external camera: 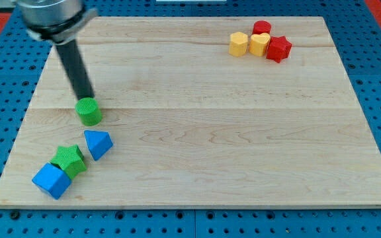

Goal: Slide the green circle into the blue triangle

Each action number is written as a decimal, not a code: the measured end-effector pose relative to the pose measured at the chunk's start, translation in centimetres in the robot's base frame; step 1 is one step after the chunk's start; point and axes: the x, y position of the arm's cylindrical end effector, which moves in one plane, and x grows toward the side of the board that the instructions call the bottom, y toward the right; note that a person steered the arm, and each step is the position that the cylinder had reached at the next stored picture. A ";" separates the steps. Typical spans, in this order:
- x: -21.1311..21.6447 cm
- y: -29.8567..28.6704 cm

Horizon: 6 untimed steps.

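Observation:
The green circle [88,112] is a small round block at the board's left side. The blue triangle [98,143] lies just below it, a short gap apart. My dark rod comes down from the view's top left, and my tip [84,99] touches the circle's upper edge, on the side away from the triangle.
A green star [68,160] and a blue cube [51,180] sit at the lower left, touching each other, with the star next to the triangle. A yellow hexagon [239,43], a yellow heart [259,44], a red cylinder [262,28] and a red star [278,48] cluster at the top right. The wooden board [210,132] rests on a blue pegboard.

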 end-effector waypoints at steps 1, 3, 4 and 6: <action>5.1 -0.6; -0.4 0.6; 0.4 5.8; 4.8 5.2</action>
